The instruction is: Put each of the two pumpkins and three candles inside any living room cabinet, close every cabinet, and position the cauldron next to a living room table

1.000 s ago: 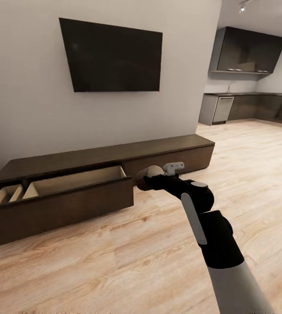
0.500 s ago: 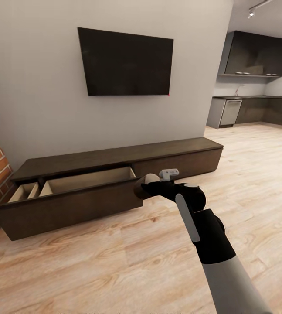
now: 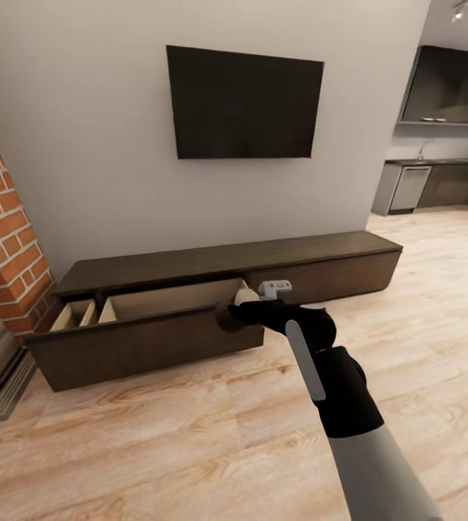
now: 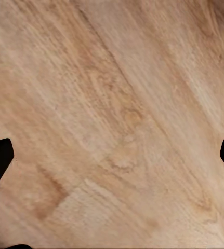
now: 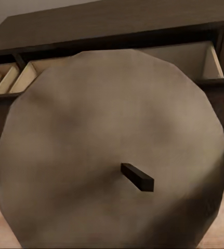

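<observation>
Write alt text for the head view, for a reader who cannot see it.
The right gripper holds a stubby tan candle at the open pale-lined drawer of a long, low dark-brown wood cabinet. A black wall-mounted television hangs above, a red brick column stands left, and light wood floor fills the foreground.

floor (image 3: pixel 190 434): pale wood planks | cabinet (image 3: pixel 212 260) on it, left drawer open
</observation>
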